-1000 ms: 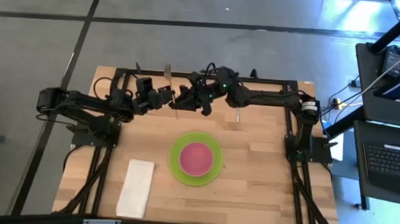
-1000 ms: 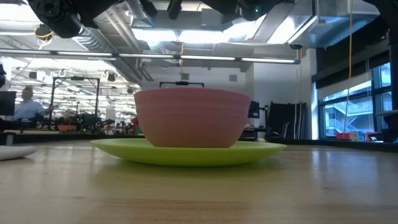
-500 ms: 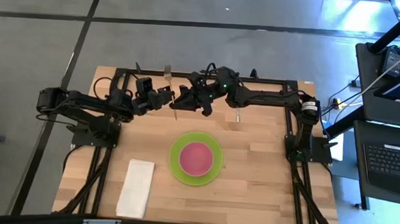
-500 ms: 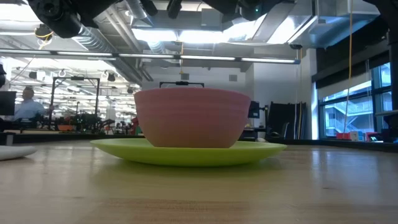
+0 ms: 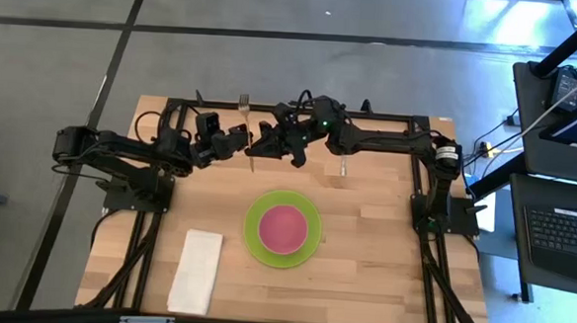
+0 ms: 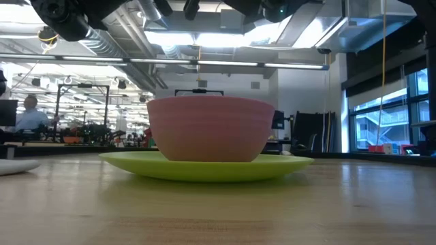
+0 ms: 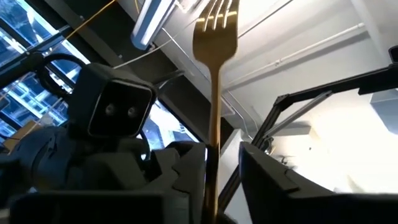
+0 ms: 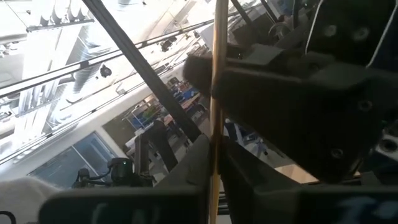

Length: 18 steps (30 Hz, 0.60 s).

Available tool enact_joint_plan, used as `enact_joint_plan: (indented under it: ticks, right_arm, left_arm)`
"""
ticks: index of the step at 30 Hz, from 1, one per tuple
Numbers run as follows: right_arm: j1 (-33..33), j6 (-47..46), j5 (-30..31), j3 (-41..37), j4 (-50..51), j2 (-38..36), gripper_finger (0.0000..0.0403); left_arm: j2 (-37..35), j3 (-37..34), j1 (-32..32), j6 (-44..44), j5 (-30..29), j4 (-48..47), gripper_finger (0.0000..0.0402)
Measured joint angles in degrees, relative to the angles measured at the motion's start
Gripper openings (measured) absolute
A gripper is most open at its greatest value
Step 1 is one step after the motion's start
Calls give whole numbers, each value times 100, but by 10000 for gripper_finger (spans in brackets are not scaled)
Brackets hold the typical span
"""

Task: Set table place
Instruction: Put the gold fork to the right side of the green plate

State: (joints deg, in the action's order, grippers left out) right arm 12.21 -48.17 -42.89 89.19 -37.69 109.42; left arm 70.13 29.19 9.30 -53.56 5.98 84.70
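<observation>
Fingers of right gripper (image 8: 214, 180) pinch gold fork (image 7: 215, 74).

Glossy gold metal fork (image 7: 216, 74); matt wooden table (image 5: 384, 236); smooth plastic-looking plate (image 6: 204, 165).

A bowl (image 5: 283, 228) sits on a plate (image 5: 253, 235) near the middle of the table (image 5: 381, 275). A folded napkin (image 5: 196, 270) lies to the plate's left, nearer the front edge. A spoon (image 5: 344, 165) lies behind the plate, toward the far edge.
</observation>
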Motion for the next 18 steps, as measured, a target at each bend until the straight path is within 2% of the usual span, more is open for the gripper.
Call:
enact_joint_plan:
  ticks: [6, 12, 15, 18]
  right_arm:
    - [84, -101, -34, 0, -24, -223, 24]
    - [240, -255, -330, -4, 254, -676, 24]
    - [344, 35, -356, -4, 1231, -1033, 24]
    - [424, 908, -116, -7, 2989, -1471, 24]
  left_arm:
    - [0, 0, 0, 15, -26, 1, 127]
    - [-17, 0, 2, 15, -90, 260, 132]
    - [-17, -2, 2, 15, -90, 431, 133]
    - [-46, -4, 2, 13, -106, 485, 133]
